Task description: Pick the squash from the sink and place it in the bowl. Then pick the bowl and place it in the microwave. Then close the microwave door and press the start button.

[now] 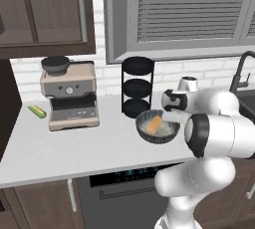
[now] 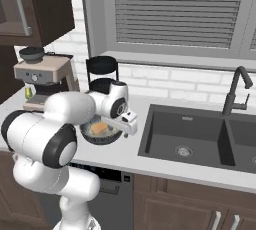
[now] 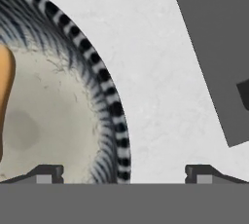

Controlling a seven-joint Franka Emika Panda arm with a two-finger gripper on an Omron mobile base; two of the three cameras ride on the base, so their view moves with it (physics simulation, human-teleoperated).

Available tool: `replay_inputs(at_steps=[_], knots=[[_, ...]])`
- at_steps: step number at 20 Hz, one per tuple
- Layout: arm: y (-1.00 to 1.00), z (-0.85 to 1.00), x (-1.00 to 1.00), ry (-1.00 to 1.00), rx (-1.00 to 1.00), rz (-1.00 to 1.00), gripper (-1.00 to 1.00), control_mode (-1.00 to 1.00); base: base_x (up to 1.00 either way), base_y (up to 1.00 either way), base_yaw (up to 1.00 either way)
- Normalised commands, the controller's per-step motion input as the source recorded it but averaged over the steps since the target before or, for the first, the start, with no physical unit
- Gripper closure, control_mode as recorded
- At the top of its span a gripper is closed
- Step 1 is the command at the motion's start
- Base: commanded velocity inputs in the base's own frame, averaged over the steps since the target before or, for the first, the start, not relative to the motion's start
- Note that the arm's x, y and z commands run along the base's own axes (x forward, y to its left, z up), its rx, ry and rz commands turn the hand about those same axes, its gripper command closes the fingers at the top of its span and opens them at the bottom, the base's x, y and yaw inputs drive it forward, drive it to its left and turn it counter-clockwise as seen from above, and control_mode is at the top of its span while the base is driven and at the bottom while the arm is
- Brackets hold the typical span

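The orange-tan squash [image 1: 154, 124] [image 2: 99, 128] [image 3: 5, 86] lies inside the dark blue-grey streaked bowl [image 1: 171, 134] [image 2: 92, 137] [image 3: 104, 96], which stands on the pale counter left of the sink [image 2: 165, 129] [image 3: 214, 43]. My gripper [image 1: 173, 118] [image 2: 128, 122] [image 3: 124, 174] hangs open just over the bowl's sink-side rim. One fingertip is above the bowl's inside and the other above the counter, with the rim between them and untouched. The microwave and its door are out of view.
A black stacked round rack [image 1: 137, 86] [image 2: 101, 74] stands right behind the bowl. A coffee machine [image 1: 69, 98] [image 2: 42, 76] and a yellow-green corn-like piece [image 1: 37, 111] sit further left. The dark faucet [image 2: 236, 91] rises behind the sink basins.
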Motion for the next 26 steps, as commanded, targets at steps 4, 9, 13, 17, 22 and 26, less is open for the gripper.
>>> replay_inputs(at_steps=[4,9,13,17,22,26], knots=[[0.01,-0.2,0.14,0.0,0.08,0.04,-1.0,-1.0,0.0,0.0,0.0],[0.08,-0.18,0.17,0.0,0.03,0.0,-1.0,-1.0,0.0,0.0,0.0],[0.05,-0.3,0.06,0.0,0.0,0.0,1.0,-1.0,0.0,0.0,0.0],[0.18,-0.2,0.04,0.0,0.0,0.0,1.0,-1.0,0.0,0.0,0.0],[0.18,-0.03,0.0,-0.03,0.0,0.0,1.0,-1.0,0.0,0.0,0.0],[0.13,0.0,-0.02,0.0,0.0,0.0,1.0,-1.0,0.0,0.0,0.0]])
